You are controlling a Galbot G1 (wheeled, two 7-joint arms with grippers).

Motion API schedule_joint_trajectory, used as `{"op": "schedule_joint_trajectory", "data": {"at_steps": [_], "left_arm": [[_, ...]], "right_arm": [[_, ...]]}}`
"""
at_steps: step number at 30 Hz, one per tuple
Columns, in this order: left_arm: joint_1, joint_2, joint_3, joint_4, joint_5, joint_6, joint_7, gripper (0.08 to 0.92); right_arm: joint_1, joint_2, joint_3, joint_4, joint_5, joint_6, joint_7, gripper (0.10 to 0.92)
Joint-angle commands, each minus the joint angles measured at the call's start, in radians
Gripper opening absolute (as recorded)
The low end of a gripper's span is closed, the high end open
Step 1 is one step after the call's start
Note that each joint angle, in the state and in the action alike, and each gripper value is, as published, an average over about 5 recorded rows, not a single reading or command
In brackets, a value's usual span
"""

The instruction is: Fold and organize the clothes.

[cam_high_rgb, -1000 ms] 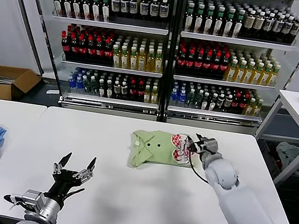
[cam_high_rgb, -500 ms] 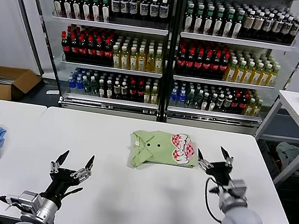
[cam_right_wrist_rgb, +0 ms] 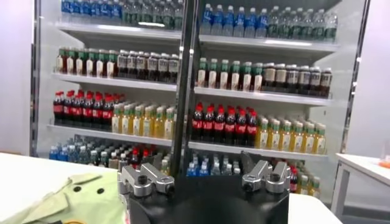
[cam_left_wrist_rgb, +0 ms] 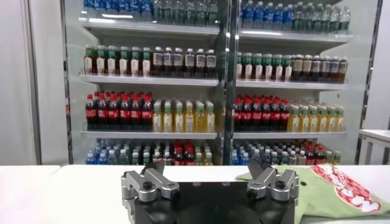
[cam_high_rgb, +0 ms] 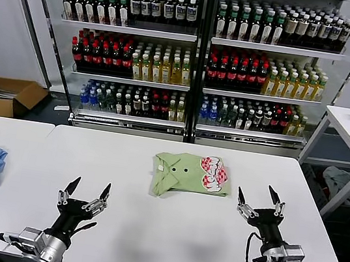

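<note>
Head view: the shirt point(cam_high_rgb: 188, 174) lies folded in a compact rectangle at the table's point(cam_high_rgb: 146, 232) 12 o'clock, so folding looks done, while the left gripper point(cam_high_rgb: 86, 193) at 7 and right gripper point(cam_high_rgb: 259, 199) at 4 hover spread wide, empty; both wrist views show the shirt point(cam_left_wrist_rgb: 329, 192) point(cam_right_wrist_rgb: 73, 198) beyond untouched.

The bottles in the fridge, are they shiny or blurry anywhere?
Head view: the bottles look sharp, with bright strips of light glaring on the shelf edges. Left wrist view: softer, the shirt blurry up close. Right wrist view: bottles fairly clear, light glowing along the top shelf.
</note>
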Motion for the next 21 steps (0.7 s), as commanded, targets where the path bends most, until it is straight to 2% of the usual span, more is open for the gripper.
{"op": "schedule_joint_trajectory", "data": {"at_steps": [1, 16, 21], "left_arm": [[0.012, -0.005, -0.004, -0.022, 0.005, 0.001, 0.001, 0.823], [0.020, -0.011, -0.010, -0.036, 0.004, 0.006, 0.005, 0.823], [0.020, -0.012, -0.010, -0.036, 0.004, 0.005, 0.006, 0.823]], "right_arm": [[-0.087, 0.038, 0.020, 0.070, -0.077, 0.021, 0.009, 0.823], [-0.074, 0.045, -0.018, 0.072, -0.135, 0.053, 0.034, 0.823], [-0.063, 0.043, -0.024, 0.068, -0.114, 0.045, 0.031, 0.823]]}}
